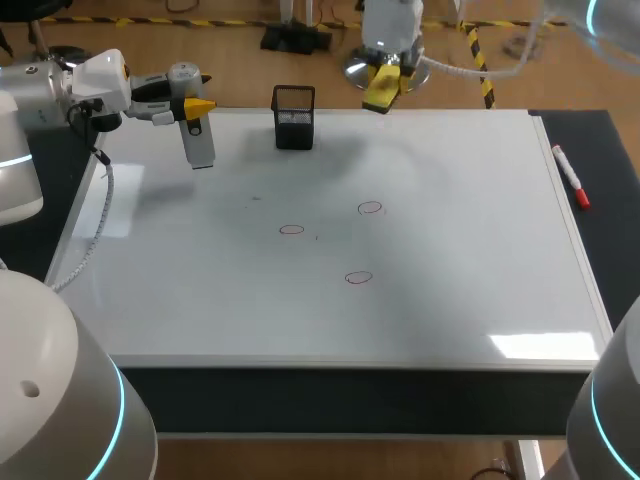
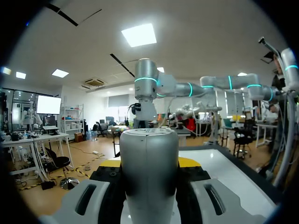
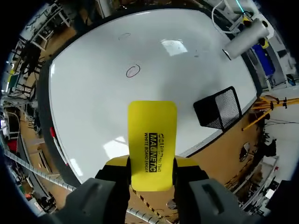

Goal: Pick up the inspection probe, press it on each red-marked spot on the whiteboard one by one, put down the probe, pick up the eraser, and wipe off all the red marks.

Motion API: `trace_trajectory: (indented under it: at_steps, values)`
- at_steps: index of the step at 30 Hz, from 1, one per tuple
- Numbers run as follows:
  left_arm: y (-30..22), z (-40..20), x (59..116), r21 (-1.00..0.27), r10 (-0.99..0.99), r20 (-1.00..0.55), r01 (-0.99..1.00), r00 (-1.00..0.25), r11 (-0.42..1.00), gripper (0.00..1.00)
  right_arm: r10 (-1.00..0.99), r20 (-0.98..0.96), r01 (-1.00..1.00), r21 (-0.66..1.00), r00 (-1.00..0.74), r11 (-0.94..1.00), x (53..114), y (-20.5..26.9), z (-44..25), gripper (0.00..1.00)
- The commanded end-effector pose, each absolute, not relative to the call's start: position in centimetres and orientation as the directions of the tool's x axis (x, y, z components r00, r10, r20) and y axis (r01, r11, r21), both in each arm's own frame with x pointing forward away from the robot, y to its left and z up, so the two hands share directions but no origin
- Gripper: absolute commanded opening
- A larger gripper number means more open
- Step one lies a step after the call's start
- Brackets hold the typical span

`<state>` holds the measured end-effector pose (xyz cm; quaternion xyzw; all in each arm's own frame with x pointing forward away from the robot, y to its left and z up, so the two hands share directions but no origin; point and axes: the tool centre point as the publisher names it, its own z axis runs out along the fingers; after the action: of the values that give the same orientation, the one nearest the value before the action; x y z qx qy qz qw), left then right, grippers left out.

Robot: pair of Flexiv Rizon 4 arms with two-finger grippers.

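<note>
1. left wrist view: the probe (image 2: pixel 149 172) blocks your left gripper (image 2: pixel 149 163); only yellow slivers show beside it, and the probe's wrist-side end is cut off.
2. right wrist view: the eraser (image 3: pixel 152 144) covers the tips of your right gripper (image 3: pixel 152 161) the same way.
3. head view: the dark specks (image 1: pixel 317 237) on the whiteboard (image 1: pixel 450 300) are too small to tell; inside the mesh holder (image 1: pixel 294 117) it's too dark.
</note>
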<state>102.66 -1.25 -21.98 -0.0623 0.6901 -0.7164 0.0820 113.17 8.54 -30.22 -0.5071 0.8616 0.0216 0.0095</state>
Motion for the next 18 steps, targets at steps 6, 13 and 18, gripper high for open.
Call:
trace_trajectory:
  at_steps: [6, 13, 18]
  values:
    - [-1.4, -22.0, 102.6, -0.999, -0.209, -0.027, 0.035, -0.978, -0.036, 0.0, -0.808, -0.051, -0.81, 0.011, -0.587, 0.587, 110.5, 3.6, -28.6, 0.0]
    - [-1.4, -22.0, 102.6, -0.999, -0.209, -0.027, 0.035, -0.978, -0.036, 0.0, -0.738, -0.046, -0.739, 0.004, -0.673, 0.674, 109.2, -0.3, -28.8, 0.0]
    - [-1.4, -22.0, 102.6, -0.999, -0.209, -0.027, 0.035, -0.978, -0.036, 0.0, -0.685, -0.05, -0.686, -0.004, -0.727, 0.728, 108.5, -2.9, -28.8, 0.0]
